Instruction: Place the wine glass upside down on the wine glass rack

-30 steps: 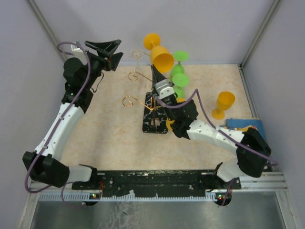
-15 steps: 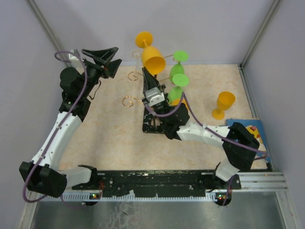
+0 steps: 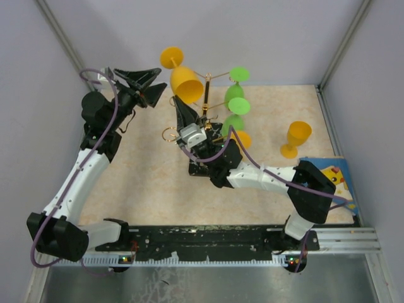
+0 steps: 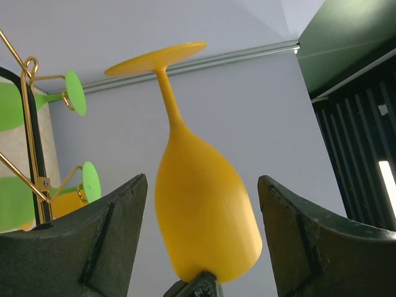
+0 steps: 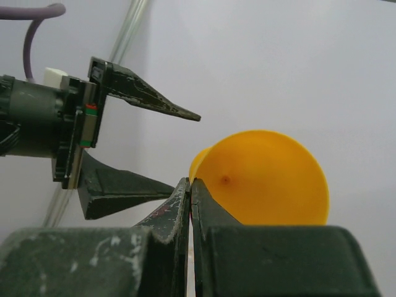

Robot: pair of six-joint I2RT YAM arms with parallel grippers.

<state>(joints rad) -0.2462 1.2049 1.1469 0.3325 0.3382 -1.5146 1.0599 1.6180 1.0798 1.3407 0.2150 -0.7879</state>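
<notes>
An orange wine glass (image 3: 185, 83) is held in the air by its rim, foot (image 3: 172, 57) pointing up and away to the left. My right gripper (image 3: 179, 105) is shut on that rim (image 5: 204, 167). My left gripper (image 3: 161, 82) is open just left of the bowl, without touching it. In the left wrist view the bowl (image 4: 204, 210) hangs between the left fingers (image 4: 117, 235), with gaps on both sides. The wine glass rack (image 3: 206, 95), gold wire on a black base (image 3: 201, 165), stands right of the glass. Green glasses (image 3: 237, 105) hang on its far arms.
A second orange glass (image 3: 297, 137) stands upright on the table at the right. A blue printed card (image 3: 329, 170) lies near it. Another orange glass (image 3: 241, 138) sits low by the rack. Grey walls close in on both sides.
The right arm has carried the orange glass leftward, from over the rack to in front of the left gripper. The left gripper has shifted slightly toward it and narrowed a little.
</notes>
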